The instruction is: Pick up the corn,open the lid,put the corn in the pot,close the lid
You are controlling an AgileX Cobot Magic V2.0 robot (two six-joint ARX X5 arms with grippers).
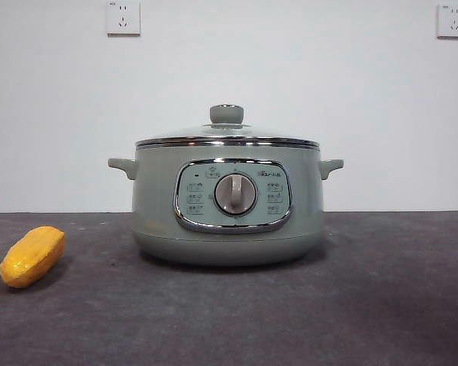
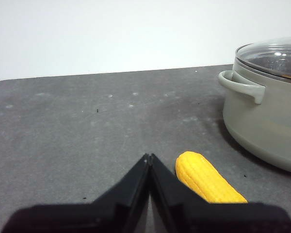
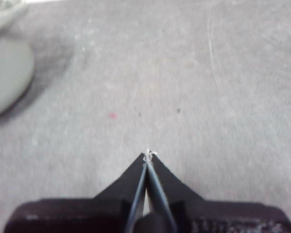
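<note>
- Nothing is done yet: the corn is left lying on the table, beside the pot.
- The lid is seated on the pot.
- Both the left gripper and the right gripper are clenched, empty.

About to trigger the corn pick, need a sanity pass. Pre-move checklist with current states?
1. Corn free on the table, apart from the pot: ok.
2. Left gripper near the corn, beside it: ok.
3. Left jaws open for the grasp: not ok, shut.
4. Right gripper holds nothing, ready for the lid: ok, though jaws shut.
5. Lid seated on the pot: ok.
6. Pot empty inside: cannot tell.
</note>
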